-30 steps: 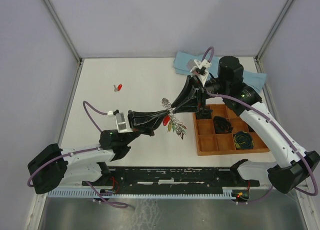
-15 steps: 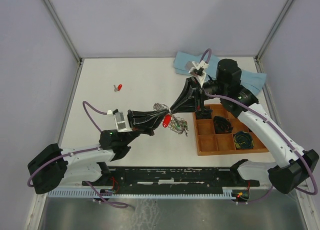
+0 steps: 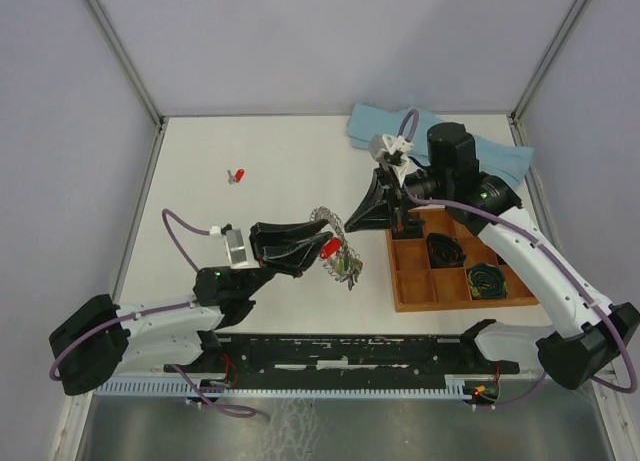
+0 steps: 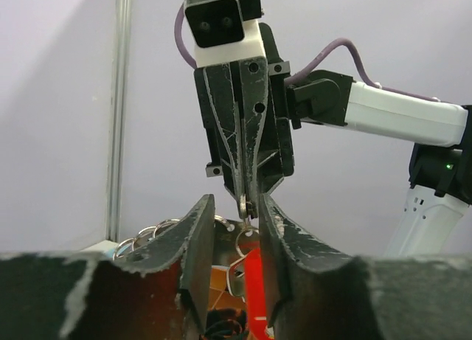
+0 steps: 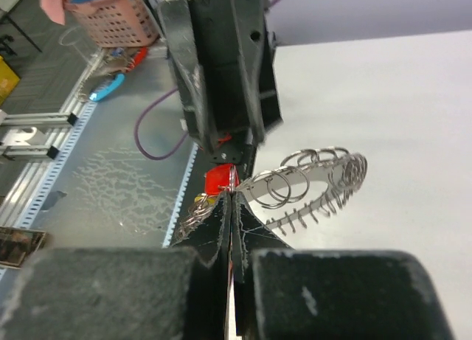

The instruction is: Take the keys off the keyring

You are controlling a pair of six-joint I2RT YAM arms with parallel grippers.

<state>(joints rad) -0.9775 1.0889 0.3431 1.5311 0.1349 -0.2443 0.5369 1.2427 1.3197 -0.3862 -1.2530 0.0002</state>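
The silvery keyring [image 3: 325,217], fringed with small loops, hangs in the air between both arms. My right gripper [image 3: 347,224] is shut on a thin loop at the ring's edge, and its tips [image 5: 231,194] pinch that loop just in front of the ring [image 5: 324,170]. A red-headed key [image 3: 327,248] dangles below that loop. In the left wrist view this red key [image 4: 254,281] sits between the fingers of my left gripper [image 4: 234,201], which stands open, with a gap on the left side. Green keys [image 3: 347,266] hang lower on the ring.
One loose red key [image 3: 238,174] lies on the white table at the far left. A wooden compartment tray [image 3: 400,291] at the right holds dark coiled bundles [image 3: 445,249]. A blue cloth [image 3: 370,126] lies at the back right.
My left gripper has opened from around the red key. My right gripper has shut on the ring's loop. The ring and keys have shifted slightly left and toward the near edge.
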